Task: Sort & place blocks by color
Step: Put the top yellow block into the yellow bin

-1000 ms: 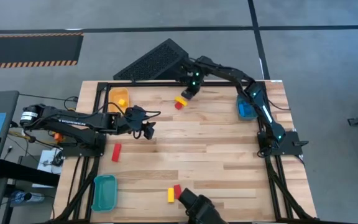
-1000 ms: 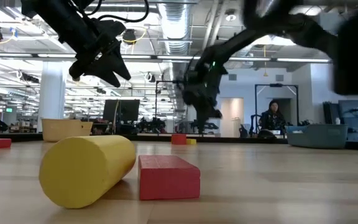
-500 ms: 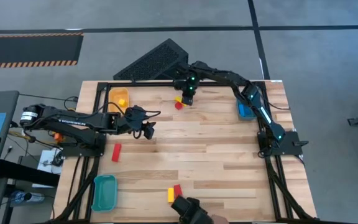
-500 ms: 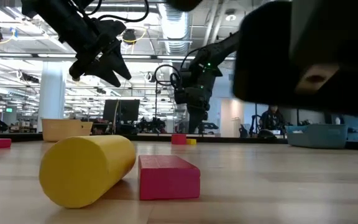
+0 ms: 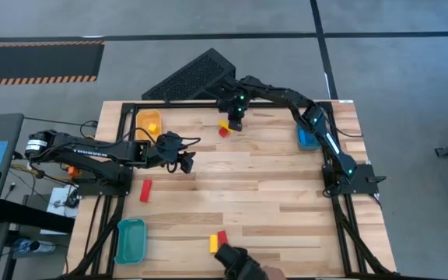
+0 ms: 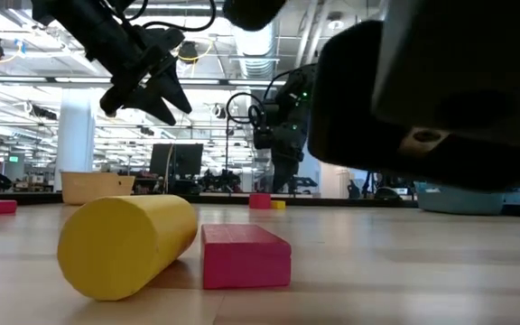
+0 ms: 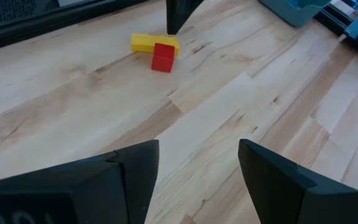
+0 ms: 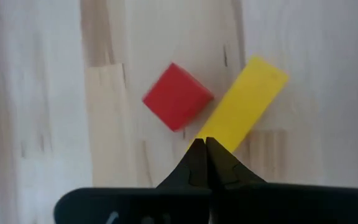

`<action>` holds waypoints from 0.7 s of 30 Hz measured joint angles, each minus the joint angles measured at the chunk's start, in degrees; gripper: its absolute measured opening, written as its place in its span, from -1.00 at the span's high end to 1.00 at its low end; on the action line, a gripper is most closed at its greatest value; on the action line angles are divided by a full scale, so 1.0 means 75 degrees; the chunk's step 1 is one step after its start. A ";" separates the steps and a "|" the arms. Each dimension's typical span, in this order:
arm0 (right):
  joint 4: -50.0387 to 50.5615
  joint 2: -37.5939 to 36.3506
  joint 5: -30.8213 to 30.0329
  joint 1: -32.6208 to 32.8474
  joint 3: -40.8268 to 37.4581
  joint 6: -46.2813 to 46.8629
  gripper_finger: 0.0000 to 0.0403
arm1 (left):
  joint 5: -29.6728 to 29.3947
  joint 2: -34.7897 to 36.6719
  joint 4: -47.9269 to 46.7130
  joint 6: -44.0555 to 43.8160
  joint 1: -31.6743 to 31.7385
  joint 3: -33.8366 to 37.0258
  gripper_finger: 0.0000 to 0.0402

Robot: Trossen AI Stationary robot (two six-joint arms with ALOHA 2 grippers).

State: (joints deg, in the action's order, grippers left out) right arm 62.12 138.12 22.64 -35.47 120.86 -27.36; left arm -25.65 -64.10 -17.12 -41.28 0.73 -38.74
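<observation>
Room: a large hall with a grey floor, ceiling pipes and strip lights in the low view; hazard-striped floor marking at upper left in the high view.
Table (image 5: pixel 271 187): pale wood planks on a black frame, seen whole from above.
Arms: two. The left arm lay along the table's left side; the right arm reached from the right edge to the far side.
Dark slotted panel (image 5: pixel 189 78): one, tilted beyond the far edge.
Trays: three. A yellow tray (image 5: pixel 144 118) sat at the far left, a blue tray (image 5: pixel 307 138) at the right edge, a teal tray (image 5: pixel 130 239) at the near left corner.
Blocks: six counted from above. A red cube (image 8: pixel 178 96) and a yellow bar (image 8: pixel 246 101) lay close together on the far side; a red bar (image 5: pixel 145 189) lay at left; a yellow cylinder (image 6: pixel 125 244) and a red block (image 6: pixel 245 256) lay side by side near the front edge; a small yellow block (image 5: pixel 153 127) sat in the yellow tray.
Right gripper (image 8: pixel 205 149): fingers pressed together, tips over the yellow bar, holding nothing.
Left gripper (image 7: pixel 197 165): fingers half open, empty, above bare wood left of centre.
Writing: white lettering on the left arm, too small to read.
</observation>
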 joint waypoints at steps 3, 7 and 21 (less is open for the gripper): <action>-0.0073 0.0065 0.0359 -0.0033 0.0019 0.0217 1.00 | -0.0005 0.0003 0.0052 -0.0014 0.0000 0.0000 -0.02; 0.0118 0.0314 0.1234 -0.0190 0.0052 0.1103 1.00 | -0.0009 0.0003 0.0092 -0.0015 0.0000 0.0000 -0.02; -0.2512 -0.2792 0.0761 -0.0344 -0.2776 0.2587 1.00 | -0.0034 0.0000 0.0414 0.0400 0.0382 0.0000 -0.02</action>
State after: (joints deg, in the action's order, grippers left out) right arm 43.27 117.19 28.35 -38.05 100.04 -7.96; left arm -25.91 -64.10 -14.02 -38.28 3.60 -38.74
